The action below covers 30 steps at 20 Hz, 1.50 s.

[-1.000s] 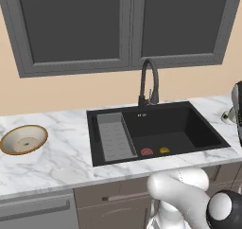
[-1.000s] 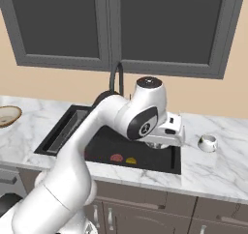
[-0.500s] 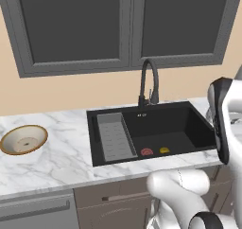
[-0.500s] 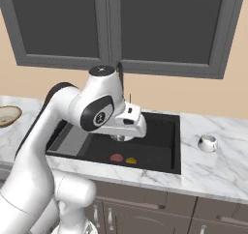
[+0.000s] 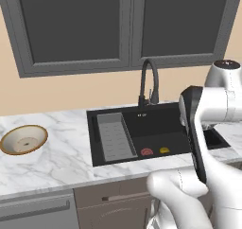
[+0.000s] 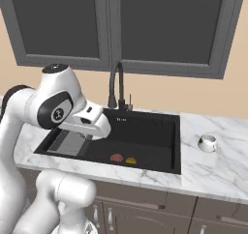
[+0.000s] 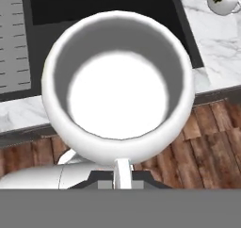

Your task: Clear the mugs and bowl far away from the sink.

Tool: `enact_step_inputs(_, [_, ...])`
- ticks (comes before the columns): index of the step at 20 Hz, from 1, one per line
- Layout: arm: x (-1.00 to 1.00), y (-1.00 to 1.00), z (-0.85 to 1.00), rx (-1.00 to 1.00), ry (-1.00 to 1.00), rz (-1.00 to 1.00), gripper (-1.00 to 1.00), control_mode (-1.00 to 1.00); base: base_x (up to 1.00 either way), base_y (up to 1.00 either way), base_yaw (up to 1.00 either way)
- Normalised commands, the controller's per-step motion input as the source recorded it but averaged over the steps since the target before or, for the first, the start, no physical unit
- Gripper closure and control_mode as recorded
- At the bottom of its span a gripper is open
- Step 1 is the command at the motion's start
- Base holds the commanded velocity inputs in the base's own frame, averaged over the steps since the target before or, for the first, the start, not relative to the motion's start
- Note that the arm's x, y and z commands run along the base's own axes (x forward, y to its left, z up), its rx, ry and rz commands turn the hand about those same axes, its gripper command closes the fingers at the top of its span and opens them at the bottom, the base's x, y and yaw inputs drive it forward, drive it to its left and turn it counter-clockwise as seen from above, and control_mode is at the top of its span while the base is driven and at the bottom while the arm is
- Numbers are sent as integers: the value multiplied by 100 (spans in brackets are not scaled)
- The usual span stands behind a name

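A glossy white mug (image 7: 117, 90) fills the hand view, seen from above. My gripper (image 7: 121, 177) is shut on its handle and holds it in the air. In the right base view the gripper (image 6: 98, 133) hangs over the left part of the black sink (image 6: 160, 155). A second white mug (image 6: 207, 142) stands on the marble counter to the right of the sink, and this mug (image 7: 223, 0) appears in the hand view's top right corner. The orange-rimmed bowl (image 5: 23, 139) rests on the counter far left of the sink (image 5: 156, 124).
A black gooseneck tap (image 5: 148, 81) rises behind the basin. A grey ribbed rack (image 5: 113, 136) lies in its left side. A red piece (image 5: 147, 152) and a yellow piece (image 5: 164, 150) lie on the sink floor. Dark wall cabinets (image 6: 145, 25) hang above.
My arm has swung left from the right part to above the left part of the sink, carrying the mug. The other mug and the bowl have stayed put.
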Motion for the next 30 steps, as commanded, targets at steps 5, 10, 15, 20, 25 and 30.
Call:
enact_step_inputs(5, [-30, 20, 1, 1, 0, -14, 100, 100, -32, 0, -4])
enact_step_inputs(10, [0, 0, 0, 0, 0, 0, 100, 100, -82, 0, 0])
enact_step_inputs(15, [0, 0, 0, 0, 0, 0, 100, 100, -46, 0, 36])
enact_step_inputs(20, [0, 0, 0, 0, 0, 0, 100, 100, -23, 0, 76])
enact_step_inputs(25, [0, 0, 0, 0, 0, 0, 100, 100, -28, 0, 87])
enact_step_inputs(30, [0, 0, 0, 0, 0, 0, 100, 100, -38, 0, 91])
